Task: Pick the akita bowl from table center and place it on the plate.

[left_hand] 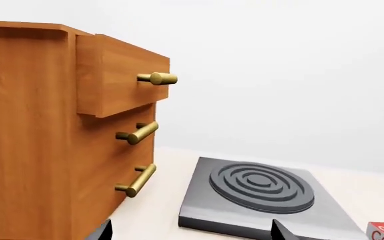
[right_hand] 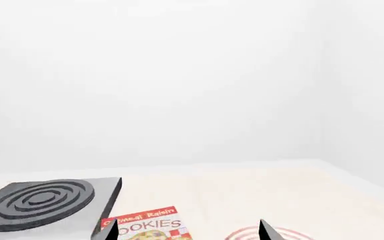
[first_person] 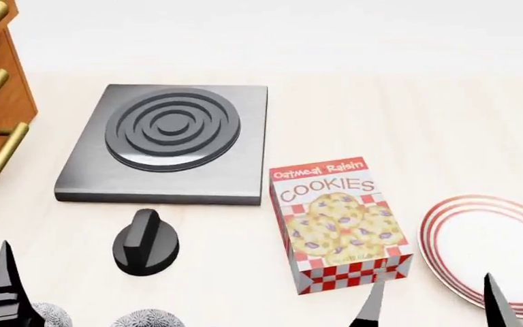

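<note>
Black right gripper (first_person: 430, 300): two dark fingertips at about 5 o'clock in the head view, standing apart, with nothing between them.
Left gripper (left_hand: 190, 231): in the left wrist view its two black tips stand wide apart and hold nothing; in the head view only one dark finger (first_person: 3, 286) shows at 7 o'clock.
Akita bowl (first_person: 146, 318): only a grey-and-white speckled rim shows at the lower edge of the head view, about 7 o'clock, free of both grippers; its inside cannot be seen.
Second bowl (first_person: 51, 315): same speckled pattern, just beside the left finger, also cut by the edge.
Plate (first_person: 506, 289): white with red rings, at 4 o'clock, nothing lying on it, partly behind the right fingertip.
Cookie box (first_person: 339, 221): red and white, lying flat between the plate and the hob, near the centre.
Black knob (first_person: 144, 242): on the table, at 6 o'clock from the hob.
Hob (first_person: 171, 139): dark square slab with ring burner, at 10 o'clock.
Drawer cabinet (left_hand: 52, 135): wooden, brass handles, top drawer pulled out a little; contents not visible.
Table (first_person: 407, 116): pale wood.
</note>
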